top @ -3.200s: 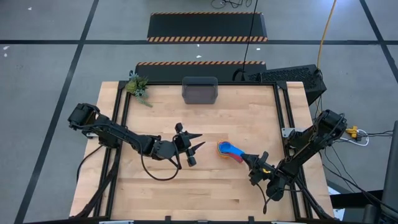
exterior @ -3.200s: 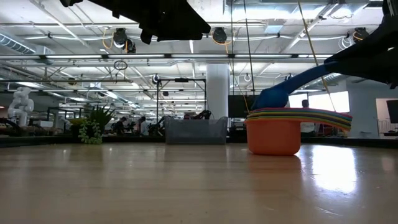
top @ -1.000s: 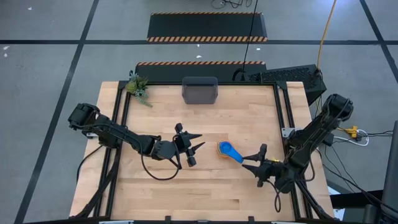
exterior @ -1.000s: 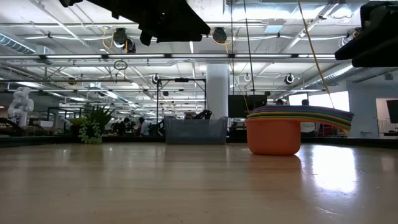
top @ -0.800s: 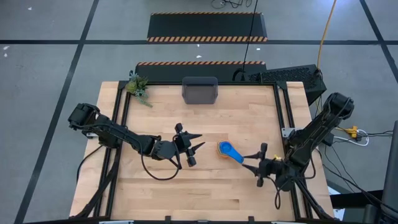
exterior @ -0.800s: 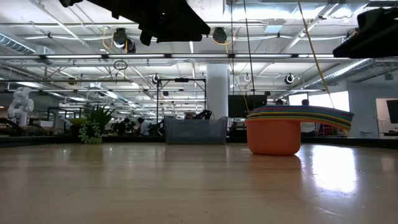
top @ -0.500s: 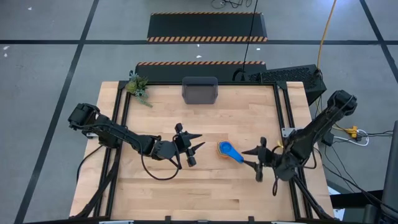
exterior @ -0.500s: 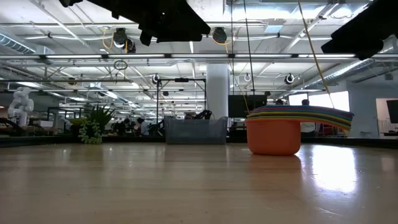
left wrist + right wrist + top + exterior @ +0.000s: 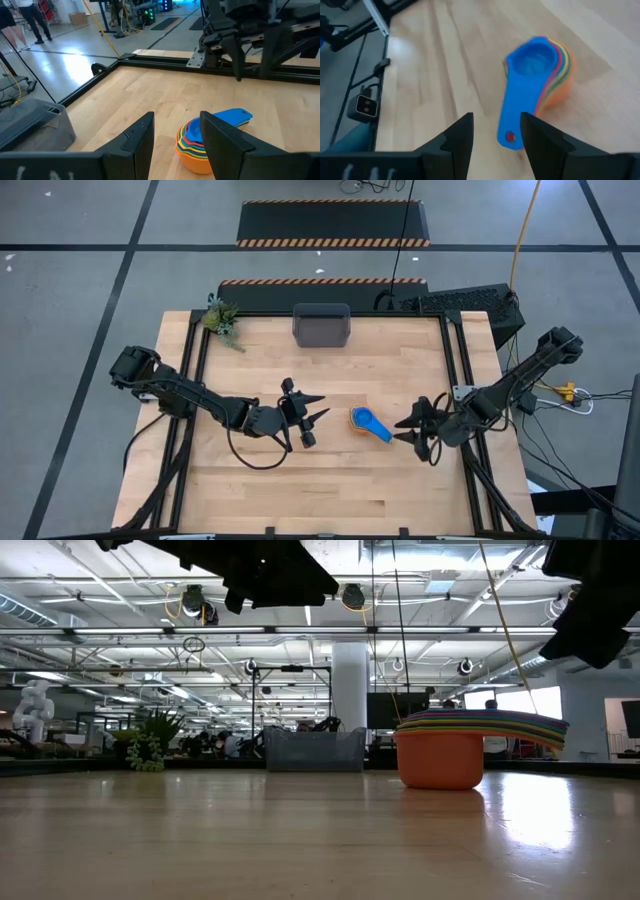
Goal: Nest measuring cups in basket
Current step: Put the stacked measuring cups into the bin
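Right gripper point(image 9: 411, 427) hangs open and empty just right of the nested measuring cups point(image 9: 368, 423) mid-table; basket point(image 9: 321, 326) sits at the far edge. Stack's probably light, slippery plastic, so grab the bunched handles.

The premises are an industrial robotics lab or workshop hall. A wooden tabletop point(image 9: 330, 470) in a black metal frame stands on a grey concrete floor point(image 9: 80, 290) marked with hazard-striped mats point(image 9: 334, 224). The ceiling point(image 9: 120, 615) carries exposed ducts and strip lights; further workstations stand beyond the table's far edge.
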Tool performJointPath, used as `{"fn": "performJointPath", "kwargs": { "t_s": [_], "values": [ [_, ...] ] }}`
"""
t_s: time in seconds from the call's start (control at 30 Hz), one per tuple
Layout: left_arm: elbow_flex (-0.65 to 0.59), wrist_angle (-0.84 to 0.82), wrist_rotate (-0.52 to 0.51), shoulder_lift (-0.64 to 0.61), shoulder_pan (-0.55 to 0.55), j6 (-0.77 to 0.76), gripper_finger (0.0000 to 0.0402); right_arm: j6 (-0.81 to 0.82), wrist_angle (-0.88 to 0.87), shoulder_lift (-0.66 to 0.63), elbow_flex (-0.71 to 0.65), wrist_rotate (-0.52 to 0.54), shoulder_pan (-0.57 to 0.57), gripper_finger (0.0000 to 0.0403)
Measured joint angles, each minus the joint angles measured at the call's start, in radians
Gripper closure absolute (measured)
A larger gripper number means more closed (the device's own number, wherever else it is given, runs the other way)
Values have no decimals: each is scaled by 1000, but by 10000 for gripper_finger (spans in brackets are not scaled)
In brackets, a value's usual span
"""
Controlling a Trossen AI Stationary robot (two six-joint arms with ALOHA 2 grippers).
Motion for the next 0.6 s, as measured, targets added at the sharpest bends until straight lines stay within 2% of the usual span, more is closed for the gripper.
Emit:
{"fn": "performJointPath", "kwargs": {
  "t_s": [0.2, 0.43, 0.6],
  "values": [
    [0, 2, 0, 0, 0, 0, 243, 57, -115, -40, 0, -58, -39, 247],
    [0, -3, 6, 0, 0, 0, 243, 59, -122, -62, 0, -149, -70, 246],
    [0, -4, 6, 0, 0, -5, 243, 64, -155, -94, 0, -172, -74, 212]
  ]
}}
